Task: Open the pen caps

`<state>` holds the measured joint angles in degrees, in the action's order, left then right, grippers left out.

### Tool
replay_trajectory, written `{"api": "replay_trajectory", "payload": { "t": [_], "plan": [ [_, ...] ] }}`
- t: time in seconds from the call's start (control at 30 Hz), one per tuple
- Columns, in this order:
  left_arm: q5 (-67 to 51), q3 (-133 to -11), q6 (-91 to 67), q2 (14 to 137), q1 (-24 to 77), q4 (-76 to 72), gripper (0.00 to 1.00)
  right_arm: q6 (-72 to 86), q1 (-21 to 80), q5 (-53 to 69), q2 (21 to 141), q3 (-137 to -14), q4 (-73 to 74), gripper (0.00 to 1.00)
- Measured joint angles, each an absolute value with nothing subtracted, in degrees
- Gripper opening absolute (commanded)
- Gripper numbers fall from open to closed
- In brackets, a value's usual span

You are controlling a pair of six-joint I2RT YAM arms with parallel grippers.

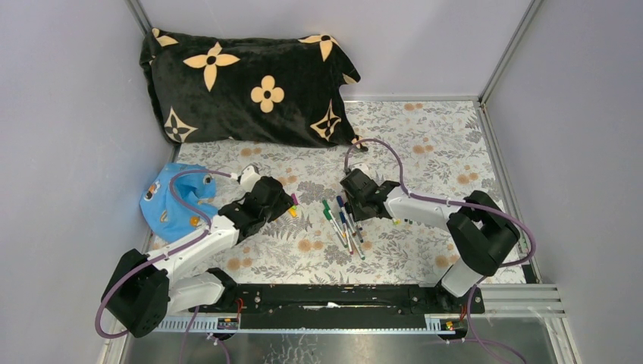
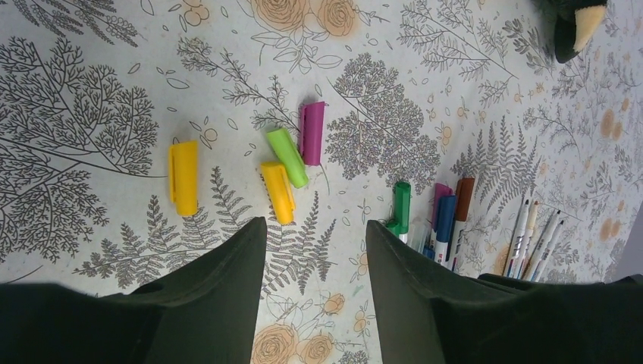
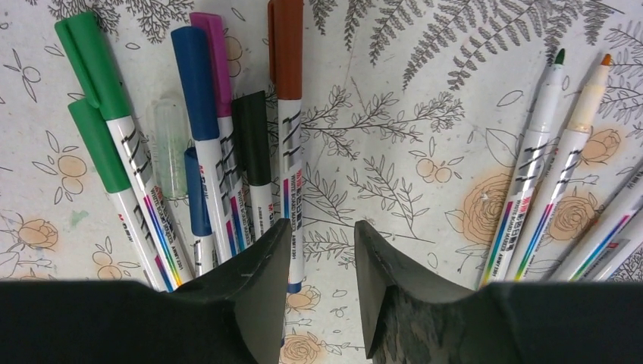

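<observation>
Several loose pen caps lie on the floral tabletop in the left wrist view: two yellow (image 2: 182, 176) (image 2: 278, 191), one green (image 2: 288, 157) and one purple (image 2: 312, 133). My left gripper (image 2: 316, 227) (image 1: 292, 202) hovers open just short of them, with only tabletop between its fingers. The pens (image 1: 343, 224) lie bunched at mid-table. In the right wrist view, capped pens lie at left, among them green (image 3: 91, 64), blue (image 3: 196, 76) and brown (image 3: 286, 45). Four uncapped pens (image 3: 542, 129) lie at right. My right gripper (image 3: 322, 235) (image 1: 351, 214) is open over them, and the brown pen's barrel runs beside its left finger.
A black pillow with tan flower shapes (image 1: 250, 83) lies along the back wall. A blue cloth item (image 1: 173, 201) sits at the left, beside my left arm. Grey walls close in the table on three sides.
</observation>
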<state>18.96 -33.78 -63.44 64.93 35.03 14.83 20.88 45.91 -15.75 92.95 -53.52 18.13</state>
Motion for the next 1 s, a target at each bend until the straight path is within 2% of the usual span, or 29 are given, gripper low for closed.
{"api": "replay_trajectory", "payload": {
  "t": [0.33,0.53,0.63,0.8,1.0],
  "plan": [
    [18.79,-33.78,-63.51,64.99,35.27,14.76,0.57,19.81,46.15,-13.85,95.88,-54.81,17.96,0.42],
    [18.79,-33.78,-63.48,65.21,35.27,14.70,0.57,19.62,46.17,-13.82,97.45,-55.07,17.47,0.36],
    [18.79,-33.78,-63.48,65.41,35.27,14.61,0.57,19.55,46.19,-13.78,97.80,-55.16,16.97,0.28],
    [18.37,-33.78,-63.51,65.58,35.27,14.50,0.58,19.51,46.28,-13.58,98.13,-55.18,15.79,0.00],
    [16.64,-33.69,-63.51,65.58,35.27,12.86,0.64,19.53,46.35,-13.63,97.67,-54.85,15.57,0.00]
  ]
}}
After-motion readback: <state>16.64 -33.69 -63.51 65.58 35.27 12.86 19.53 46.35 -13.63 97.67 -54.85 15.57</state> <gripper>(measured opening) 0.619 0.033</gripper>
